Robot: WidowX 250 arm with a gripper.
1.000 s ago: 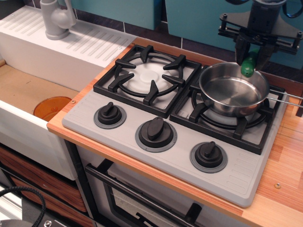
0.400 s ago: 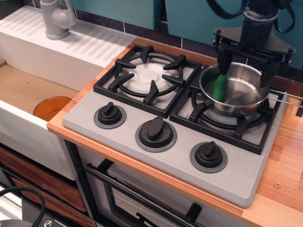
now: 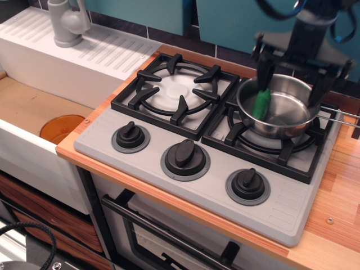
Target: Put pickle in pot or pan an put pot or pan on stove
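Judging by looks, your pickle (image 3: 260, 104) is light and slick, leaning in the pan (image 3: 278, 107); pincer (image 3: 292, 76) spread wide, empty.

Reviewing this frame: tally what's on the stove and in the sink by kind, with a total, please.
Burner grates: 2
Knobs: 3
Pan: 1
Pickle: 1, inside the pan
Orange disc: 1, in the sink
Total: 8
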